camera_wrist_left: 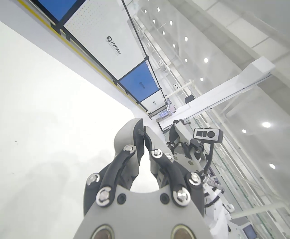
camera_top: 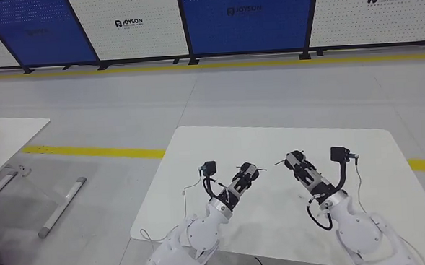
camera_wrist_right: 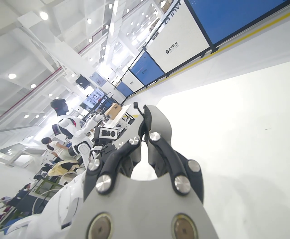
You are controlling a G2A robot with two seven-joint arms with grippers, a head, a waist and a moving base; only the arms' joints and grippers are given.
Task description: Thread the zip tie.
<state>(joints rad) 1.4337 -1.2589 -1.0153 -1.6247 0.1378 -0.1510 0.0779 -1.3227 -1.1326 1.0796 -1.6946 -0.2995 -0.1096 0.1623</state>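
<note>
Both arms hover over the white table (camera_top: 199, 144), their grippers facing each other a short gap apart. My left gripper (camera_top: 249, 170) is shut, with a thin black tip of the zip tie (camera_wrist_left: 141, 131) pinched between its pads. My right gripper (camera_top: 293, 158) is also shut on a black zip tie strip (camera_wrist_right: 142, 115), whose small square end (camera_wrist_right: 136, 104) sticks out past the fingertips. In the top view, short black strands poke out of each gripper toward the gap. Whether the two ends are one piece is hidden. The right gripper (camera_wrist_left: 181, 130) shows beyond my left fingertips.
The table top (camera_top: 357, 143) around and beyond the grippers is bare white. Blue and white partition panels (camera_top: 250, 15) stand behind a yellow floor line. A second white table (camera_top: 10, 136) sits off to the left.
</note>
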